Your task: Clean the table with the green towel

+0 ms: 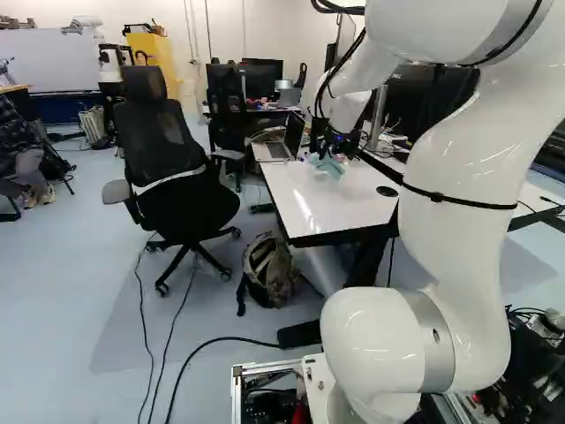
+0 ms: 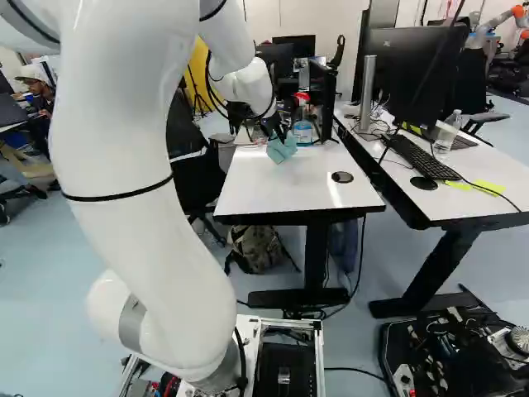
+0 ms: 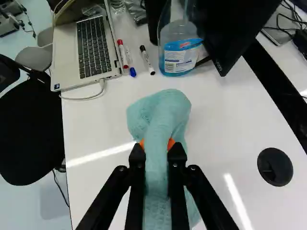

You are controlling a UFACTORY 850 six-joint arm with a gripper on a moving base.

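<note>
In the right base view my gripper [image 2: 269, 129] is over the far part of the white table [image 2: 285, 192], with the green towel [image 2: 282, 149] hanging from it. The wrist view shows the gripper [image 3: 157, 146] shut on the towel [image 3: 160, 115], one orange-padded finger on each side. The pale blue-green cloth bunches out ahead of the fingertips and trails back between them. Whether its lower folds touch the tabletop I cannot tell.
Ahead of the gripper stand a spray bottle [image 3: 180, 43], markers [image 3: 147, 60] and an open laptop [image 3: 91, 50]. A monitor [image 3: 225, 28] rises beside the bottle. An office chair [image 1: 168, 168] and a backpack [image 1: 268, 269] are by the table; another robot [image 1: 86, 25] stands far back.
</note>
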